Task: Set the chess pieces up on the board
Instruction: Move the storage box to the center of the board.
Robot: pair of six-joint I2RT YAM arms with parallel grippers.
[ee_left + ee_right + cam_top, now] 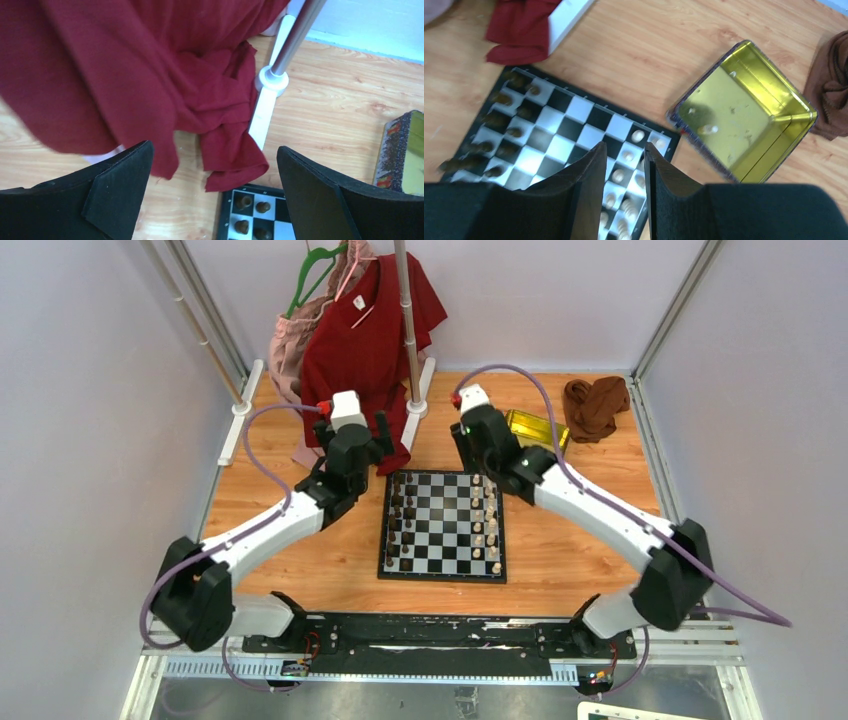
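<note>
The board (443, 525) lies in the middle of the table. Dark chess pieces (400, 525) stand in its two left columns and cream pieces (488, 525) in its two right columns. My left gripper (385, 440) hovers past the board's far left corner, wide open and empty (215, 170); that corner (227, 200) with dark pieces (244, 202) shows below it. My right gripper (470, 458) hovers over the far right corner, its jaws a narrow gap apart and empty (625, 150). Cream pieces (638, 136) and dark pieces (504, 97) show below it. One cream piece (709, 130) lies in the gold tin (744, 110).
A red shirt (365, 340) hangs on a rack whose pole (408, 330) and white foot (267, 100) stand behind the board; the shirt's hem (230, 150) drapes onto the table at the board's corner. The open tin (535, 427) and a brown cloth (595, 405) lie at the back right.
</note>
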